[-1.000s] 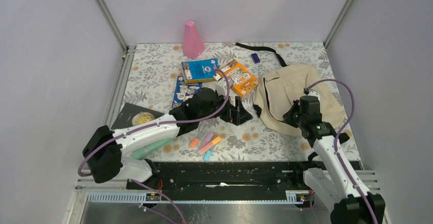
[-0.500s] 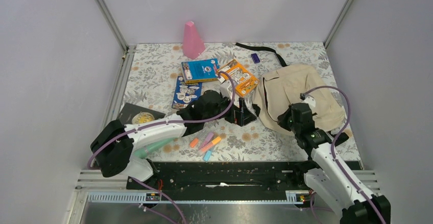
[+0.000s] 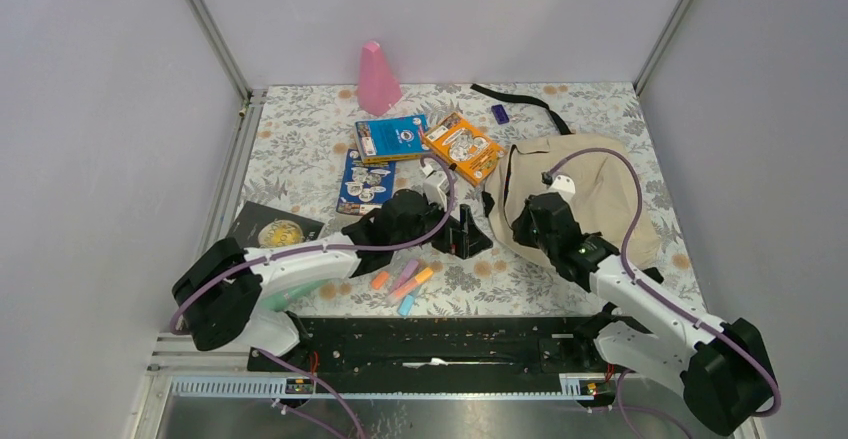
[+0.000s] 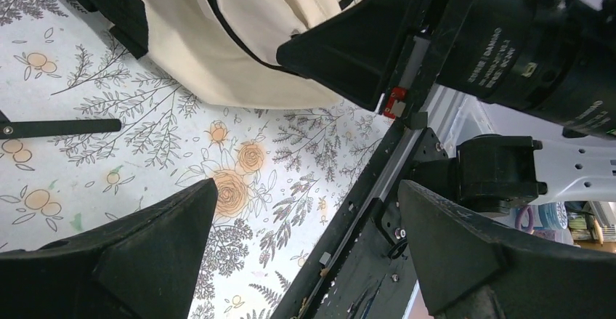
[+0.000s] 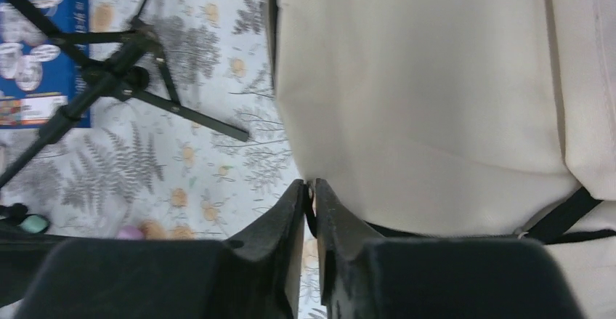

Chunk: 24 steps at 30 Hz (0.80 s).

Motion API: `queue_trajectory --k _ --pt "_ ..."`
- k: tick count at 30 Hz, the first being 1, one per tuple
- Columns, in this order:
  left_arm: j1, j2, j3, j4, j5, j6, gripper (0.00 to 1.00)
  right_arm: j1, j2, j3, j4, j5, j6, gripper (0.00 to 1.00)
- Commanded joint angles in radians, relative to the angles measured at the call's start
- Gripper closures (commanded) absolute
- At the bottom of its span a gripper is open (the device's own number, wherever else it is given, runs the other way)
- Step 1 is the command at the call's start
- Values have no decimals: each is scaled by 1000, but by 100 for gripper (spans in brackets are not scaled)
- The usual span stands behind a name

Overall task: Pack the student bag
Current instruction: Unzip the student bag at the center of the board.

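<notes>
Surface: floral-print table (image 3: 300,149) inside plain grey walls.
Bag: the student bag (image 3: 590,184), cream fabric with black zipper trim and straps, lies slumped and flat at the table's right side.
Right pincer: right gripper (image 5: 311,201) sits at the bag's near edge, jaws nearly together; whether fabric or trim is pinched, I cannot tell.
Left pincer: left gripper (image 4: 305,250) spread wide, empty, beside the bag.
Advice: secure the zipper edge firmly before lifting, so the mouth opens for the books (image 3: 392,139).
</notes>
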Motion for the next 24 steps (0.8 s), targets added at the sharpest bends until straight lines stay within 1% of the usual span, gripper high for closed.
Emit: queue_trajectory --k 1,2,7,9,12,13,15,18,20,24 --pt "-4 -68 -24 74 -26 -4 1 27 -8 94 60 -31 -61 78" --pt "-4 -77 -34 79 -32 -11 1 27 -17 99 53 -60 -70 74" --pt "-4 -108 -92 146 -48 -43 1 27 -102 119 -4 -199 -73 57" --pt "-4 -110 -101 156 -56 -49 1 26 -138 115 -33 -199 -64 51" --pt "-4 -85 -78 137 -60 -57 1 25 -196 110 -95 -119 -56 40" --pt "-4 -71 -66 134 -58 -67 1 24 -211 118 -150 -64 -52 37" --pt "-4 -34 -41 141 -49 -100 1 22 -240 133 -244 87 -21 27" --pt "-18 29 19 124 -72 -139 1 5 -272 136 -339 242 -16 18" --pt "-34 75 90 54 -123 -146 3 -28 -283 132 -392 290 -3 15" --pt "-57 195 239 -90 -198 -182 9 -129 -312 95 -451 284 21 17"
